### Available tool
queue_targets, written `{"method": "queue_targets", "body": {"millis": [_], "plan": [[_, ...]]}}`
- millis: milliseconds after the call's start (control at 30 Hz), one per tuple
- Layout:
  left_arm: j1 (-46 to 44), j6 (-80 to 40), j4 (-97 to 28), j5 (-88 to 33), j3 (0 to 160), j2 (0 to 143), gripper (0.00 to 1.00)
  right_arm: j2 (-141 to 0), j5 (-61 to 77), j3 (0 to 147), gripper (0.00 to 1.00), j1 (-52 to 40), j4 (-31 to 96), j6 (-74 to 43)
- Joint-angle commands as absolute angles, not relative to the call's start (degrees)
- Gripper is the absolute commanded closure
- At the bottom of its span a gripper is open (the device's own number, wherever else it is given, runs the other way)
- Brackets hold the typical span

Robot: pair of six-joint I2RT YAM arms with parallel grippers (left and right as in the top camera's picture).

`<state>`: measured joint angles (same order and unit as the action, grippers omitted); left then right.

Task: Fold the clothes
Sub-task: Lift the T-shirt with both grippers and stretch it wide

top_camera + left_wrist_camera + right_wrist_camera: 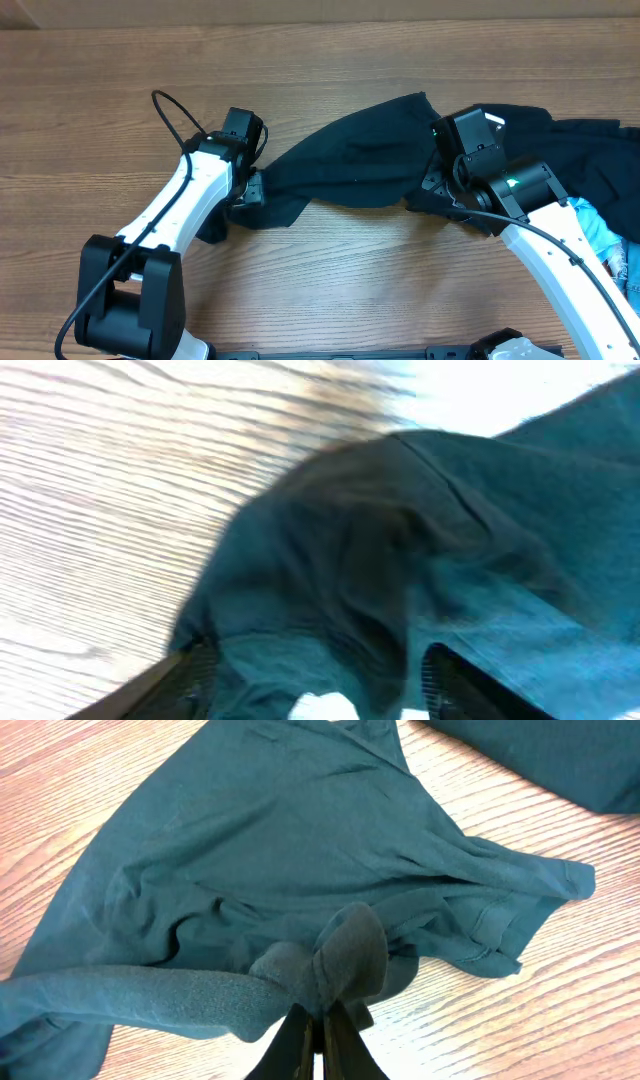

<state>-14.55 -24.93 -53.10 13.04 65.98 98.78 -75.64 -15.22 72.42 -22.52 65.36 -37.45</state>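
Note:
The dark navy T-shirt (350, 160) lies bunched and stretched across the wooden table between my two grippers. No white letters show on it. My left gripper (248, 190) is at the shirt's left end. In the left wrist view its fingers (320, 685) stand wide apart, with the shirt's fabric (400, 560) filling the gap between them. My right gripper (440, 195) is at the shirt's right end. In the right wrist view it (320, 1020) is shut on a pinched fold of the shirt (280, 840).
A pile of other dark garments (590, 150) lies at the right edge, also showing in the right wrist view (540, 750). A light blue garment (605, 235) lies under my right arm. Bare wooden table (120, 70) spreads to the left and back.

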Motion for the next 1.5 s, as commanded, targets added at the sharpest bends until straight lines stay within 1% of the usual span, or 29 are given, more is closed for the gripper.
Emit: {"method": "queue_targets", "body": {"millis": [0, 33, 67, 100, 133, 167, 233, 333, 467, 500, 567, 667, 733, 767, 933, 1000, 1067, 1167, 1267, 1333, 1467], "plan": [[-14.7, -25.4, -53.0, 19.9, 65.7, 99.0, 0.58, -74.4, -15.4, 74.1, 0.96, -22.4, 65.0, -37.0], [-14.7, -25.8, -53.0, 19.9, 65.7, 99.0, 0.64, -74.4, -15.4, 74.1, 0.96, -22.4, 65.0, -37.0], [-14.7, -25.8, -52.9, 19.9, 65.8, 99.0, 0.72, -74.4, -15.4, 74.1, 0.96, -22.4, 65.0, -37.0], [-14.7, -25.8, -52.7, 19.9, 65.9, 98.9, 0.77, -74.4, -15.4, 74.1, 0.96, -22.4, 65.0, -37.0], [-14.7, -25.8, -53.1, 19.9, 66.6, 98.9, 0.95, -74.4, -15.4, 74.1, 0.96, -22.4, 65.1, -37.0], [-14.7, -26.3, -53.5, 19.9, 67.2, 98.7, 0.96, -74.4, -15.4, 74.1, 0.96, -22.4, 65.1, -37.0], [-14.6, -27.7, -55.2, 20.4, 69.5, 97.9, 0.96, -74.4, -15.5, 74.1, 0.96, -22.4, 65.0, -37.0], [-14.5, -28.7, -61.2, 24.2, 76.6, 94.5, 0.96, -73.5, -17.1, 74.4, 0.96, -22.4, 65.1, -35.5], [-13.5, -28.8, -77.6, 29.2, 92.8, 85.9, 0.96, -67.6, -21.2, 79.8, 0.96, -22.4, 69.9, -35.5], [-13.0, -28.9, -79.4, 29.6, 94.9, 84.9, 0.96, -66.5, -21.5, 81.4, 0.96, -22.4, 70.6, -35.5], [-10.3, -28.6, -86.0, 30.6, 105.1, 80.8, 0.96, -64.1, -22.1, 85.1, 0.96, -22.4, 71.8, -35.5], [-8.2, -22.5, -92.1, 30.6, 121.5, 77.1, 0.96, -61.5, -22.5, 90.9, 0.96, -22.4, 71.7, -35.2], [-8.2, -20.9, -96.8, 30.2, 134.1, 76.7, 0.96, -60.7, -22.5, 94.4, 0.96, -22.4, 70.7, -30.7], [-8.2, -19.3, -96.8, 27.9, 137.7, 76.4, 0.96, -60.5, -22.5, 95.5, 0.96, -22.4, 70.8, -30.3], [-8.3, -17.6, -96.8, 26.9, 148.0, 73.6, 0.96, -59.8, -22.2, 102.9, 0.96, -22.4, 73.9, -27.8], [-8.3, -16.6, -96.8, 27.0, 149.3, 72.5, 0.96, -59.8, -22.0, 106.6, 0.96, -22.4, 76.9, -27.8], [-8.3, -16.2, -96.6, 27.4, 150.5, 71.5, 0.96, -59.8, -17.8, 111.0, 0.96, -22.4, 79.9, -25.5], [-8.3, -15.4, -96.4, 28.5, 150.9, 71.7, 0.96, -59.8, -15.3, 113.0, 0.96, -22.4, 81.9, -25.2], [-8.3, -15.4, -93.2, 33.3, 150.9, 72.9, 0.96, -59.8, -20.8, 113.4, 0.96, -22.4, 80.4, -25.2], [-8.3, -12.4, -86.2, 33.4, 151.4, 73.0, 0.96, -59.8, -21.8, 116.8, 0.96, -22.4, 79.0, -25.2], [-8.3, -11.5, -85.6, 33.4, 156.3, 72.8, 0.96, -59.8, -21.0, 125.3, 0.96, -22.4, 78.8, -25.0]]}}
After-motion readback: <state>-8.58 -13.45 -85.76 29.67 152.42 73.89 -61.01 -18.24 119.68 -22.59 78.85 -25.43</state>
